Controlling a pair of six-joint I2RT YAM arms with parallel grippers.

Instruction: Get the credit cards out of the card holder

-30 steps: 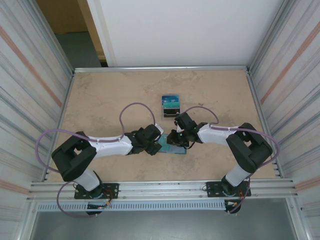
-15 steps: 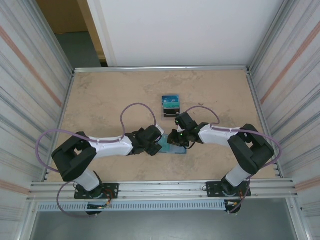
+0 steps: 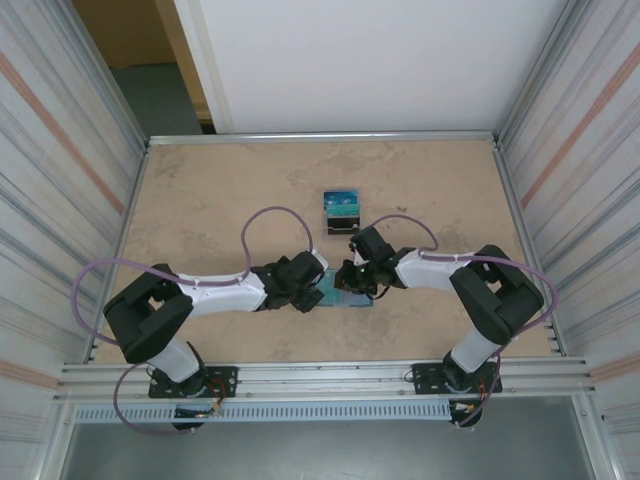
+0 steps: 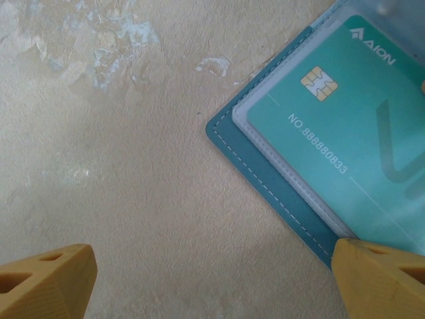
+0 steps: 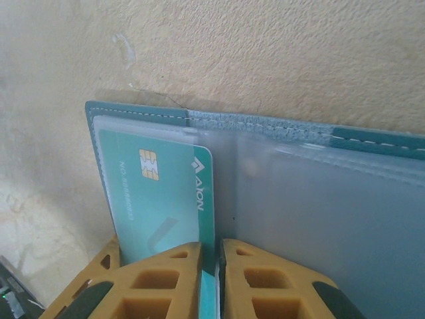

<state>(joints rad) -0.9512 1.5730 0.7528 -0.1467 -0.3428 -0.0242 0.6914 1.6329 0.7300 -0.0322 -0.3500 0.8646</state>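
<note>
While spread open on the desk (image 5: 265, 53), card holder (image 5: 332, 199) between both arms, teal credit card (image 5: 159, 193) in its clear pocket, right end effector (image 5: 210, 266) clamped on that card's edge, left end effector (image 4: 212, 279) apart at the holder's corner.

The card holder (image 4: 269, 194) is teal with pale stitching. Its credit card (image 4: 345, 119) is mint-teal with a gold chip and white lettering. The table (image 4: 133, 166) is mottled beige.

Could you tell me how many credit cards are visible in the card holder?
1: a teal credit card in the open card holder's clear pocket, its edge between the right fingers. Others may be hidden.
</note>
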